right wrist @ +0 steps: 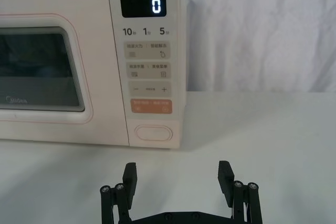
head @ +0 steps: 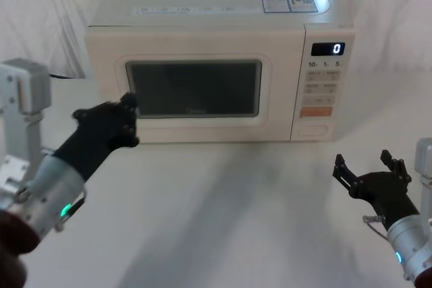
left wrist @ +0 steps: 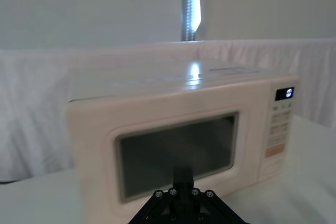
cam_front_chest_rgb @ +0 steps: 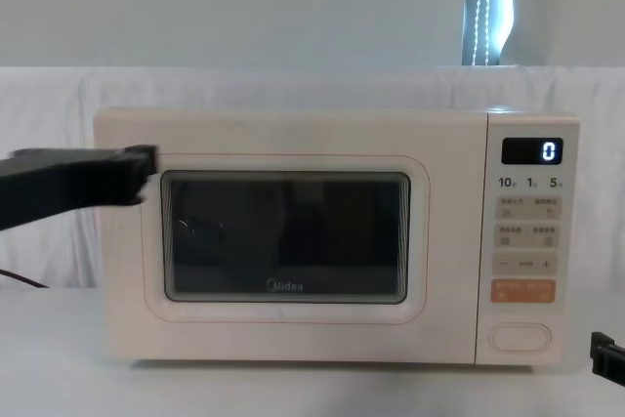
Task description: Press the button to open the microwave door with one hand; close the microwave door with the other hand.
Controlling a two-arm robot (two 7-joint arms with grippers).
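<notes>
The cream microwave door with its dark window lies flush with the oven front, also in the chest view. The wide cream button sits at the bottom of the control panel, under the orange key. My left gripper is shut and held up close in front of the door's left edge; whether it touches I cannot tell. My right gripper is open and empty, low over the table in front of the panel. In the right wrist view its fingers point at the button from a short way off.
The microwave stands on a white table against a white draped backdrop. The display reads 0. A dark cable runs behind the oven at the left.
</notes>
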